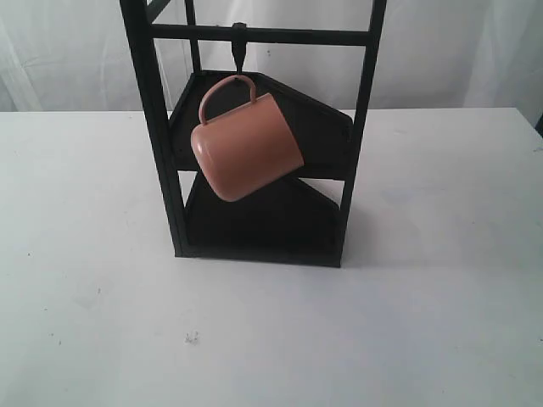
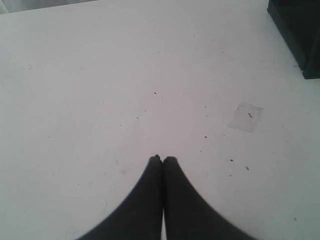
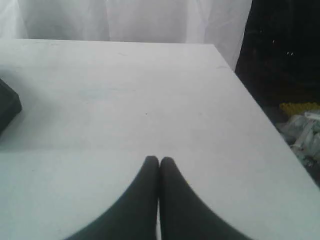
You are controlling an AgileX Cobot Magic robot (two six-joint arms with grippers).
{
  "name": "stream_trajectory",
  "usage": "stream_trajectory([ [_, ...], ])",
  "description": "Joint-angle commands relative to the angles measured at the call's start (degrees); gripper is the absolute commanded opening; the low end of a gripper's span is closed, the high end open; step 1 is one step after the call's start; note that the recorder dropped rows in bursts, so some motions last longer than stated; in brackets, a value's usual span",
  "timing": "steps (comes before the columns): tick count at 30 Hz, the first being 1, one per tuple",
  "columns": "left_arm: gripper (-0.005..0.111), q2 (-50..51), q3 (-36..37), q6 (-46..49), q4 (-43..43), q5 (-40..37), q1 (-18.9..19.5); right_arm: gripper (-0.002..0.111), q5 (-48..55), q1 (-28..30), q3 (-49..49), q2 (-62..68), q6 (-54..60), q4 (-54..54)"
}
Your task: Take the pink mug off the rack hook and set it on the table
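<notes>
The pink mug (image 1: 248, 146) hangs tilted by its thin loop handle from the hook (image 1: 239, 52), a short black peg under the top crossbar of the rack (image 1: 157, 127). The rack stands on the white table (image 1: 93, 297). Neither gripper shows in the exterior view. My left gripper (image 2: 163, 159) is shut with nothing in it, over bare table, with a rack corner (image 2: 300, 35) far off. My right gripper (image 3: 159, 159) is also shut and empty over the table, with a dark rack corner (image 3: 7, 107) off to one side.
White curtains (image 1: 68, 51) hang behind the table. In the right wrist view the table's edge (image 3: 260, 115) drops off to a dark floor with yellow and pale clutter (image 3: 300, 125). A faint square mark (image 2: 245, 117) and small specks lie on the table.
</notes>
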State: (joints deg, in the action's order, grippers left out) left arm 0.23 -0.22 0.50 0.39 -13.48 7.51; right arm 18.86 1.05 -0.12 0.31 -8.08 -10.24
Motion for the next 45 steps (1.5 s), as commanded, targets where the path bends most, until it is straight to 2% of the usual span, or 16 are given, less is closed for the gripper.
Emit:
stream_trajectory([
  [1,0.000,-0.2,0.2,-0.5,-0.1,0.1,-0.3,0.000,-6.7,0.1,0.1,-0.3,5.4,-1.7],
  [7,0.000,-0.2,0.2,-0.5,-0.1,0.1,-0.3,0.000,-12.0,0.1,0.1,-0.3,5.3,-1.7],
  [18,0.000,-0.2,0.2,-0.5,-0.1,0.1,-0.3,0.000,-14.0,0.1,0.1,-0.3,4.8,0.3],
  [22,0.000,-0.2,0.2,-0.5,-0.1,0.1,-0.3,0.000,-23.1,0.1,0.1,-0.3,2.7,1.0],
  [27,0.000,-0.2,0.2,-0.5,-0.1,0.1,-0.3,0.000,-34.1,0.1,0.1,-0.3,-15.7,1.6],
  [31,0.000,-0.2,0.2,-0.5,-0.1,0.1,-0.3,0.000,-54.7,0.1,0.1,-0.3,-17.6,1.8],
  [33,0.000,-0.2,0.2,-0.5,-0.1,0.1,-0.3,0.000,-59.2,0.1,0.1,-0.3,-17.4,2.7],
  [36,0.000,-0.2,0.2,-0.5,-0.1,0.1,-0.3,0.000,-54.1,0.1,-2.1,-0.3,-11.8,2.7],
  [39,0.000,-0.2,0.2,-0.5,-0.1,0.1,-0.3,0.000,-37.6,0.1,-5.6,-0.3,-9.4,2.8],
  [42,0.000,-0.2,0.2,-0.5,-0.1,0.1,-0.3,0.000,-23.2,0.1,-8.4,-0.3,-13.3,4.5],
  [45,0.000,-0.2,0.2,-0.5,-0.1,0.1,-0.3,0.000,-20.7,0.1,-8.7,3.8,-13.9,4.6],
])
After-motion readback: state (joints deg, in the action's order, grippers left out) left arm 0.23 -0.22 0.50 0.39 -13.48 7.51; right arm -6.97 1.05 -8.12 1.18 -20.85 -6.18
